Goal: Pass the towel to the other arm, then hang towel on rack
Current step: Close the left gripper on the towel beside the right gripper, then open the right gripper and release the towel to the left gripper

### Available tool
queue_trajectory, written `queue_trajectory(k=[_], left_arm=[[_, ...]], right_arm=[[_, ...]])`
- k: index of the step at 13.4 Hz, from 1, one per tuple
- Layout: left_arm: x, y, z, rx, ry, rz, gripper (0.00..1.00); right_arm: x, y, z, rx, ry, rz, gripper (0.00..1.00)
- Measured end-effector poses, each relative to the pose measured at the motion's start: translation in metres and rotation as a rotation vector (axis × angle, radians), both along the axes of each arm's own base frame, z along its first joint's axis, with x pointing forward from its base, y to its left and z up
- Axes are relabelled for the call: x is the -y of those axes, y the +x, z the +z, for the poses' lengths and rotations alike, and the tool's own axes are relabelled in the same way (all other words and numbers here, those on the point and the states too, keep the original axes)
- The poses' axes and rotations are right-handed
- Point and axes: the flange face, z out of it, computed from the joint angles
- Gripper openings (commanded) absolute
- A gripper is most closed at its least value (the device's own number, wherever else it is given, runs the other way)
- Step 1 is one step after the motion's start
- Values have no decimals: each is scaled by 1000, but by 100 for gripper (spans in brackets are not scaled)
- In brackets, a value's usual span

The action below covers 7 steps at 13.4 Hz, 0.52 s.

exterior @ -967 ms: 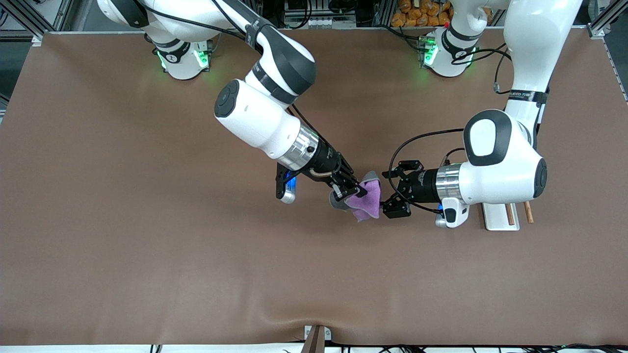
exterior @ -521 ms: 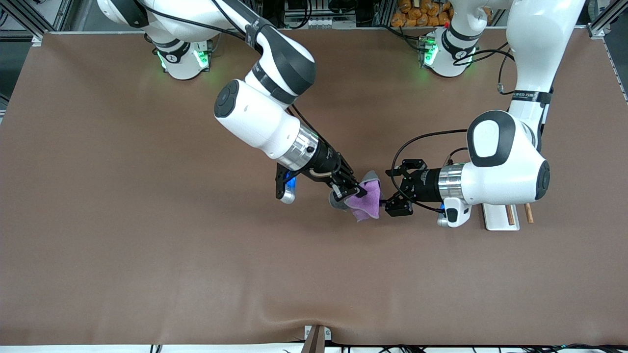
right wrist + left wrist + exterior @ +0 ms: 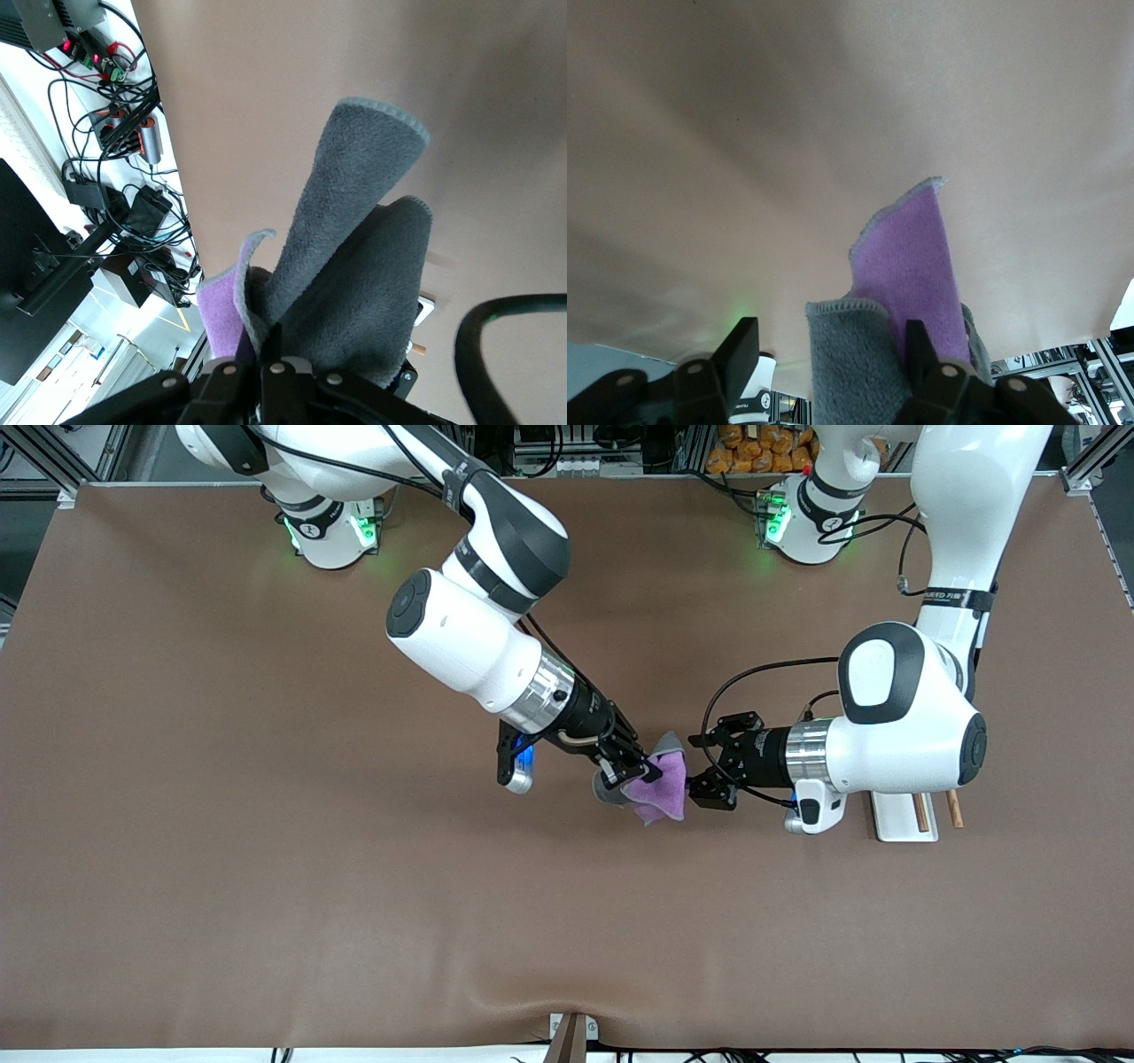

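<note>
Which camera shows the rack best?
The front view: the rack sits on the table, half hidden under the left arm. The right wrist view shows only a sliver past the towel; the left wrist view shows none.

Barely any legible text. On the black band [image 3: 953, 598] around the left arm's upper link, small white lettering, partly readable as "PIPER", followed by characters too small to make out. On the collars at both arm bases, near the green lights, tiny round marks, unreadable. In the left wrist view, a small white label low down, print too small to read. Nothing else readable.
</note>
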Motion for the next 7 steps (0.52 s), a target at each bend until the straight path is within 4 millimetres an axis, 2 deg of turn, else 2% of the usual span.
queue_trajectory(k=[2,3,6,7], left_arm=[[0,1,2,3,-1,0,48],[1,1,3,5,-2,0,40],[2,3,10,18,-7,0,3],[1,4,12,22,-8,1,0]], right_arm=[[0,0,0,0,0,0,0],[0,0,0,0,0,-1,0],[0,0,0,0,0,-1,0],[0,0,0,0,-1,-1,0]])
